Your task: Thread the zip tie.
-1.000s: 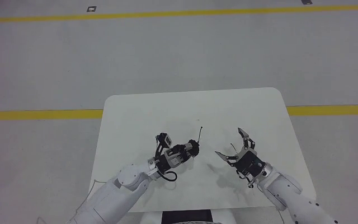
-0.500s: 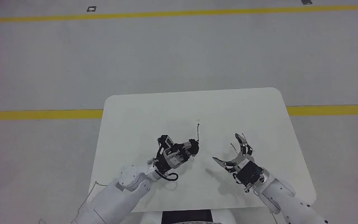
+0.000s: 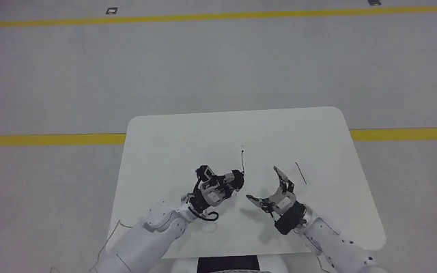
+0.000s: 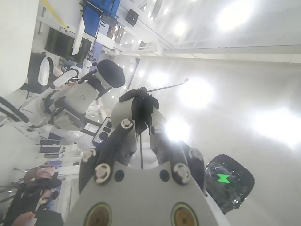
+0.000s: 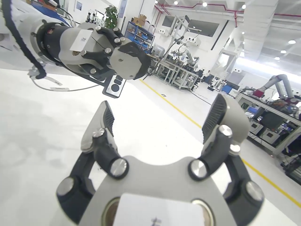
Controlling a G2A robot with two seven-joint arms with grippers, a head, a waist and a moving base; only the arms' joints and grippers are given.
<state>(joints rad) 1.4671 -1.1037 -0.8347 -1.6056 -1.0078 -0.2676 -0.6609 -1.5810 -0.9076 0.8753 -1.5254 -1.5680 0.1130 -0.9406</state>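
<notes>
Over the near part of the tabletop [image 3: 171, 143], the left pincer [image 3: 238, 179] is pressed together on the zip tie [image 3: 243, 162]. From the left wrist, this pincer [image 4: 141, 97] has its dark pads [image 4: 142, 111] meeting around the zip tie [image 4: 167, 86]. One thin end sticks out past the tips, and another length trails back between the fingers toward the palm.

The right pincer [image 3: 263, 184] hangs just beside it over the same part of the tabletop, spread wide, with bare air between its ribbed pads [image 5: 212, 111].

From the right wrist, the right pincer [image 5: 162, 106] gapes toward the left pincer [image 5: 138, 68]. A white sticker [image 5: 81, 39] with small dark print sits on the left pincer's grey body, and a white label [image 5: 160, 210] sits on the right pincer's own base. A green mark [image 4: 221, 178] shows on a black block beside the left pincer.

A thin dark strip [image 3: 300, 173] lies flat on the tabletop, just beyond the right pincer and apart from it
</notes>
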